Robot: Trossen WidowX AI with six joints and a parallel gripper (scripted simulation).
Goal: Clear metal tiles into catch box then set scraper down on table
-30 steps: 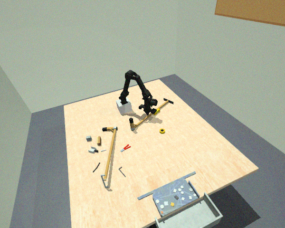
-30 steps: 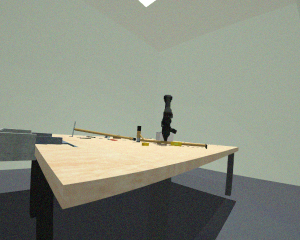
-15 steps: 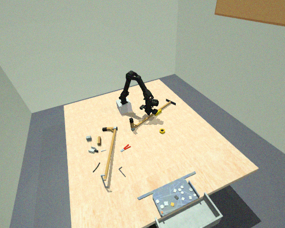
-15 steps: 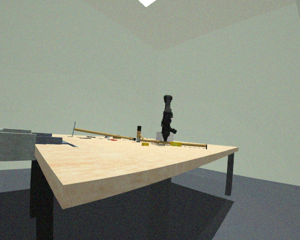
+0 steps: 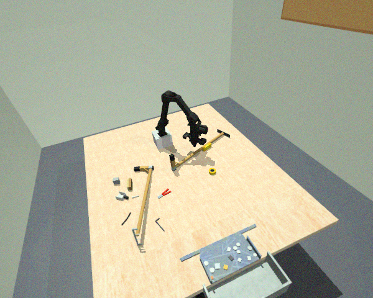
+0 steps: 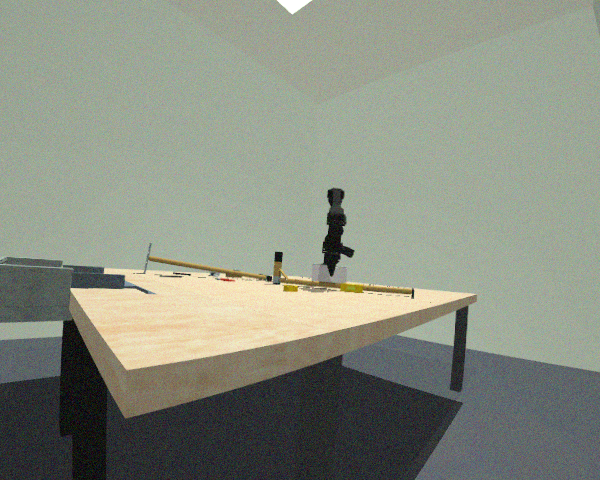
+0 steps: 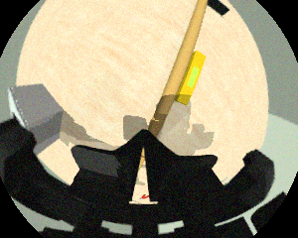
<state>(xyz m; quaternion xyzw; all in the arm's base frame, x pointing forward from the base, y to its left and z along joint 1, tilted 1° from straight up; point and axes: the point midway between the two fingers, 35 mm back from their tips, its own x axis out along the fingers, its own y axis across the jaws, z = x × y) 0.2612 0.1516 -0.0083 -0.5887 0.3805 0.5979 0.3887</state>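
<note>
The top camera looked steeply down from high above the catch-box end of the table (image 5: 270,208) (image 6: 248,330) (image 7: 104,64), facing back toward the arm (image 5: 180,99) (image 6: 335,222), far enough off to take in most of the tabletop and the walls. The exterior camera sat low and well apart, near tabletop height, looking across one corner, with the catch box (image 5: 283,284) (image 6: 26,289) at its left edge and the arm beyond. The wrist camera looked down past the tool (image 5: 194,141) (image 6: 331,269) (image 7: 145,144) from close by. All three shared the yellow block (image 5: 206,146) (image 6: 351,287) (image 7: 192,77) beside a wooden handle.
</note>
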